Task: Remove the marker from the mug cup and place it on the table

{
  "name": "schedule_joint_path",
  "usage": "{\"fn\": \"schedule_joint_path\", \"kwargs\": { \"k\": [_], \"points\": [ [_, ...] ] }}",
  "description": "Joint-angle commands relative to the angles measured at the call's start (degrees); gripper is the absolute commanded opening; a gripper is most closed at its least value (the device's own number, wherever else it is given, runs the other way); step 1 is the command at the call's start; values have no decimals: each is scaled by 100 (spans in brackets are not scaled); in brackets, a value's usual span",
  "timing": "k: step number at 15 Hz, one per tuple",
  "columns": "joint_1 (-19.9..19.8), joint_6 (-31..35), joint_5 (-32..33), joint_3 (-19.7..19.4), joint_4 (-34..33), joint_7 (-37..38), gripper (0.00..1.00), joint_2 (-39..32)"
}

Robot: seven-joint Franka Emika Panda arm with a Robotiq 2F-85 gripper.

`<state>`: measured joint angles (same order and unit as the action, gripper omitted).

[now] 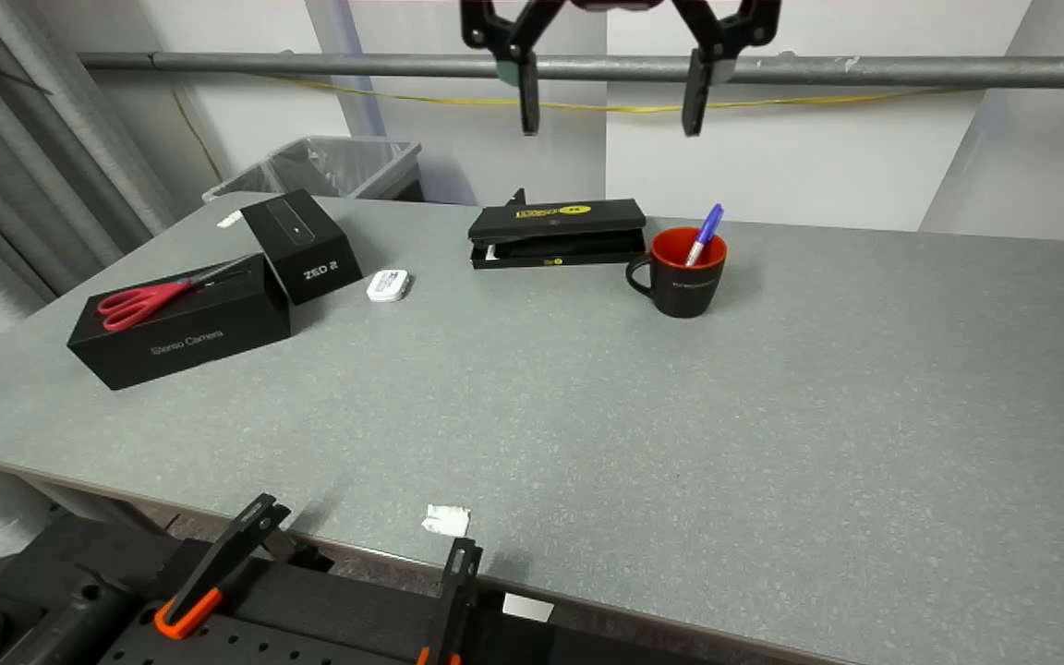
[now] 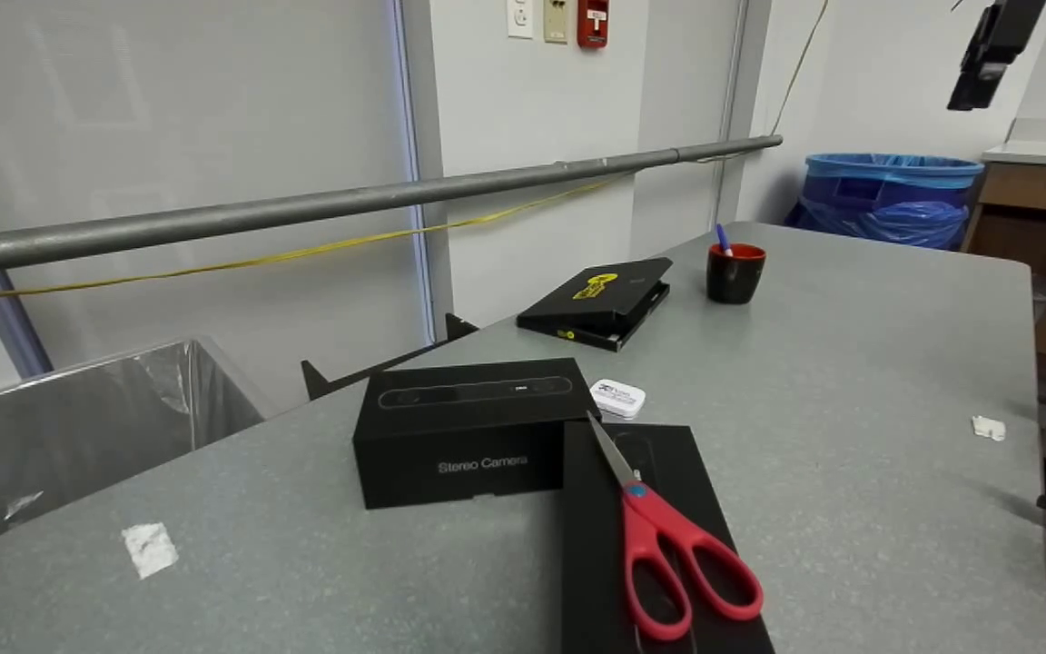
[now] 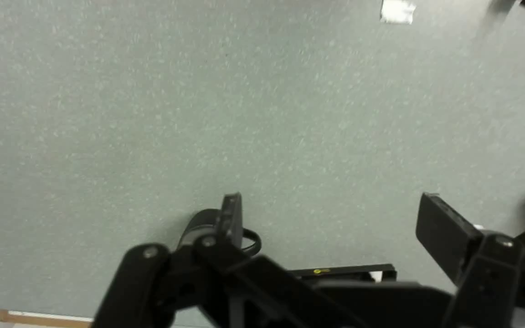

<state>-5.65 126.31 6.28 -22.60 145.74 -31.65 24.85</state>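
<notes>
On the grey-green table [image 1: 772,443], blue marker [image 1: 705,235] leaning in the mug cup [image 1: 684,286] — gripper [image 1: 612,130] well above, spread wide

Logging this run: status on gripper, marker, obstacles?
Gripper open, empty, above the table. Marker leaning in the mug, blue end up. Flat black box beside the mug, likely no obstacle.

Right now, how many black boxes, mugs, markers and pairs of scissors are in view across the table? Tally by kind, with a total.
Black boxes: 3
Mug: 1
Marker: 1, standing in the mug
Scissors: 1 pair
Total: 6
</notes>
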Motion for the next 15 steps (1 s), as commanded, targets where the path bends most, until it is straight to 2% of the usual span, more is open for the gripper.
{"fn": "schedule_joint_path", "kwargs": {
  "k": [1, 3, 4, 5, 7, 11, 13, 15],
  "points": [
    [34, 843, -769, -233, -696, -153, 100, -1222],
    [-5, 968, -1268, -256, -1037, -196, 100, -1679],
    [-48, 771, -1473, -234, -1228, -251, 100, -1848],
    [-219, 893, -1103, -17, -723, -97, 100, -1352],
    [-277, 890, -1142, 55, -827, -103, 100, -1551],
    [-299, 891, -1139, 83, -788, -101, 100, -1493],
    [-198, 1885, -1424, 174, -595, 124, 100, -1691],
    [-55, 2802, -1931, 306, -665, 363, 100, -2274]
  ]
}}
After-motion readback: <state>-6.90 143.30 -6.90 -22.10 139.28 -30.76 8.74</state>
